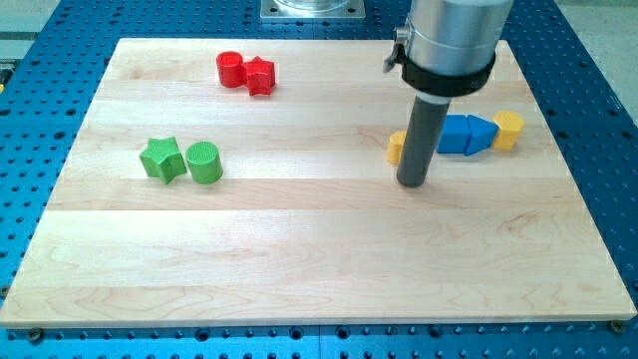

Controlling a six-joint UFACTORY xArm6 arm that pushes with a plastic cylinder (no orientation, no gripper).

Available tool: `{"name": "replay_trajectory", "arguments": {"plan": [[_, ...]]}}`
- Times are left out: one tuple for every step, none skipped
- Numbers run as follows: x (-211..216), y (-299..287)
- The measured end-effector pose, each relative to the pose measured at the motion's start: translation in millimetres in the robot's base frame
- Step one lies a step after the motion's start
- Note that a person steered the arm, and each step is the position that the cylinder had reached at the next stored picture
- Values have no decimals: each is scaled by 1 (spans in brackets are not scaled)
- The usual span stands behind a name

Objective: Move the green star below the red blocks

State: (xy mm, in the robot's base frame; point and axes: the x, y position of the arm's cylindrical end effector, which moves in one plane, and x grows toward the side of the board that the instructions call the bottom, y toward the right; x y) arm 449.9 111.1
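Observation:
The green star [160,159] lies at the view's left on the wooden board, touching a green cylinder [204,163] on its right. Two red blocks sit near the view's top: a red cylinder [230,69] and a red star [260,75], side by side. My tip [413,183] rests on the board right of centre, far to the right of the green star and well below and right of the red blocks.
A yellow block [397,148] shows just behind the rod. Right of it lie a blue block [458,134], a blue triangular block [480,135] and a yellow block [508,130]. The wooden board [299,259] lies on a blue perforated table.

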Motion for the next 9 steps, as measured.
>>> {"name": "replay_trajectory", "arguments": {"plan": [[-17, 3], [-7, -29], [-11, -88], [17, -159], [69, -241], [30, -290], [-23, -271], [-60, -264], [-26, -314]]}}
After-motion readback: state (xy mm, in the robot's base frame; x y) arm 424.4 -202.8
